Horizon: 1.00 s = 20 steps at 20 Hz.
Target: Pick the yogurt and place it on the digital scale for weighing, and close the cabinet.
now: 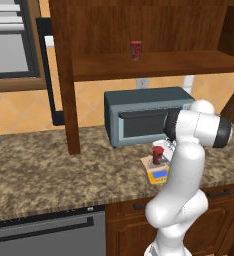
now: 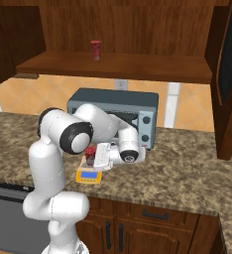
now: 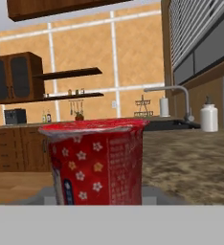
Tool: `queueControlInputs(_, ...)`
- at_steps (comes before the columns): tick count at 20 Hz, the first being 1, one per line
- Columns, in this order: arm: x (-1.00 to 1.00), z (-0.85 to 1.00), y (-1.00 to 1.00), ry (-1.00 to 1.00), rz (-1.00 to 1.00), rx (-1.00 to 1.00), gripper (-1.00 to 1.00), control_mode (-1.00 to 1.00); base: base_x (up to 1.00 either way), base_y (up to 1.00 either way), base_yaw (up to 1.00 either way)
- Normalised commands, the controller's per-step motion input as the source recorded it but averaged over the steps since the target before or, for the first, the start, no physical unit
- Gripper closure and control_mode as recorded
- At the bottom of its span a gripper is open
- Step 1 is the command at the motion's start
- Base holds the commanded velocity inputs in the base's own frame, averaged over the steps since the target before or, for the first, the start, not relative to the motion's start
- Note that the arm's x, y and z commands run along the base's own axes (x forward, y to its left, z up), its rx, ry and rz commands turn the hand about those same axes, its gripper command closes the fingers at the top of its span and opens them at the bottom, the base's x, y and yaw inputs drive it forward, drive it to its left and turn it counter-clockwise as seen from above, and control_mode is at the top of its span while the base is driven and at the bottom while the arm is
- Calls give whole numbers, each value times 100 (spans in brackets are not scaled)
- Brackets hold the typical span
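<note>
Cabinet point(image 2: 227, 74) above the desk point(image 1: 49, 170), doors open: closing remains to be done. Below it the arm point(image 1: 184, 175) reaches before the toaster oven point(image 1: 144, 115). Scale point(image 1: 157, 171) on the desk, bearing the yogurt point(image 1: 158, 154). Pincer point(image 2: 94, 155) narrowed around the cup, not yet released; placing appears nearly complete. A second red cup point(image 1: 135, 50) stands on the shelf.

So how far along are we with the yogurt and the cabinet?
Partly done, by the look of it: the yogurt stands upright on the digital scale in front of the toaster oven. In hand: the end effector is at the cup, apparently shut on it, so release is pending. Left: the cabinet doors stand open. A second red cup sits on its shelf.
</note>
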Motion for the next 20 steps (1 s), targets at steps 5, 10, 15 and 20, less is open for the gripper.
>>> queueControlInputs(5,1,-25,0,0,0,0,100,-100,0,0,0)
queueControlInputs(10,0,-10,0,-1,0,0,-100,-100,0,0,0)
queueControlInputs(15,0,0,-1,0,0,0,-100,-100,0,0,0)
queueControlInputs(20,-4,0,-15,-3,0,1,-100,-100,0,0,0)
